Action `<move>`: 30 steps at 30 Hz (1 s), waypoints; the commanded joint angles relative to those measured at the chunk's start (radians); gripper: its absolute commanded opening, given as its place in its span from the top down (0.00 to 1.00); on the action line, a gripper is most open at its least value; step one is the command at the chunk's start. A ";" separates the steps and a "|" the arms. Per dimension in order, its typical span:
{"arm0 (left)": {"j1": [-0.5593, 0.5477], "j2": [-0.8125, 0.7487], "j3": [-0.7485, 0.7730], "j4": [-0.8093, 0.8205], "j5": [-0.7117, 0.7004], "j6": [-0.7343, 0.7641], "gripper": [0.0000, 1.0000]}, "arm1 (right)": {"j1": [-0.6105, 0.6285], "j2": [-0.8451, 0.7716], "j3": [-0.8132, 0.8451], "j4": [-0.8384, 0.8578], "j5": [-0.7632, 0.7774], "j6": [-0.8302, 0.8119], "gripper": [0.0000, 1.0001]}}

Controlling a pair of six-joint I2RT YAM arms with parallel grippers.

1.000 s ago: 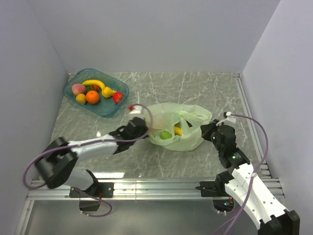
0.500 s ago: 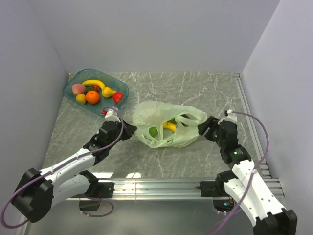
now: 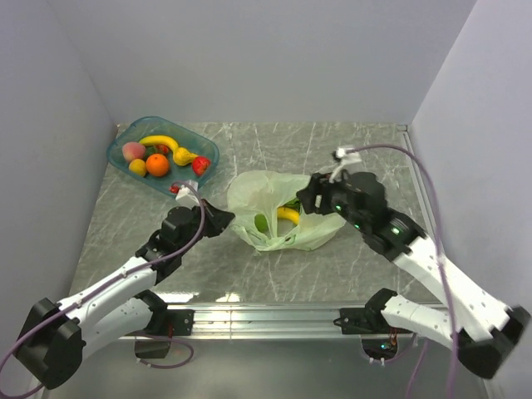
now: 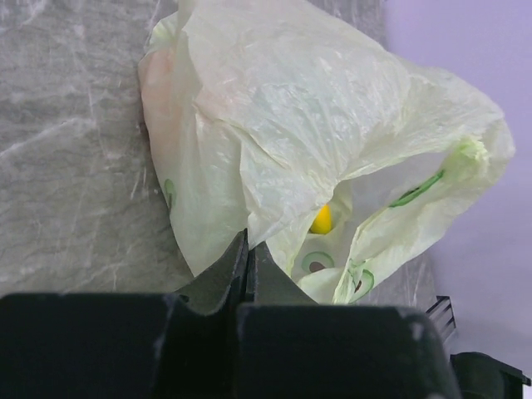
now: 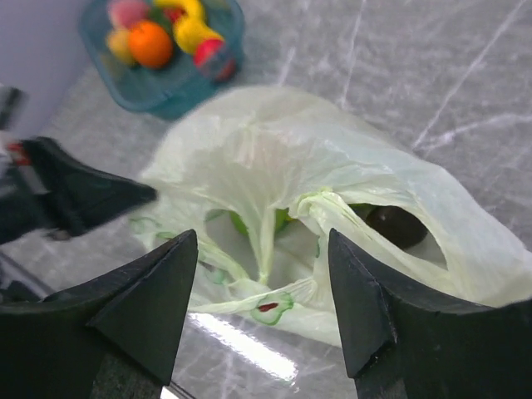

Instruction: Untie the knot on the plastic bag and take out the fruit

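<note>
Our left gripper (image 4: pixel 247 252) is pinched together on the near-left edge of the bag (image 3: pixel 264 193), which lies in the middle of the table (image 3: pixel 366 158), between the arms. Our right gripper (image 5: pixel 263 236) hangs over it with fingers spread apart, holding nothing. We see no knot tied; the mouth gapes up towards the right gripper, and the banana (image 3: pixel 288 214) lies just inside, lengthwise across the table. We judge the right arm nearer, so it should reach straight down

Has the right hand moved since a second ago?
Yes. The right hand swung left, toward the tray, from beside the plastic bag's right end to above it.
</note>
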 commanded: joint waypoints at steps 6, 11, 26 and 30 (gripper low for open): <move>-0.006 -0.080 -0.018 -0.041 -0.052 -0.007 0.99 | 0.004 0.243 -0.093 0.074 0.056 -0.002 0.39; -0.006 -0.126 -0.029 -0.076 -0.156 -0.034 0.99 | -0.031 0.228 -0.263 0.068 0.034 0.102 0.87; -0.009 -0.163 0.082 -0.159 -0.051 0.169 0.32 | -0.260 0.030 -0.501 0.158 -0.054 0.194 1.00; -0.071 -0.183 0.223 -0.291 -0.054 0.282 0.11 | -0.202 -0.006 -0.464 0.149 -0.022 0.163 1.00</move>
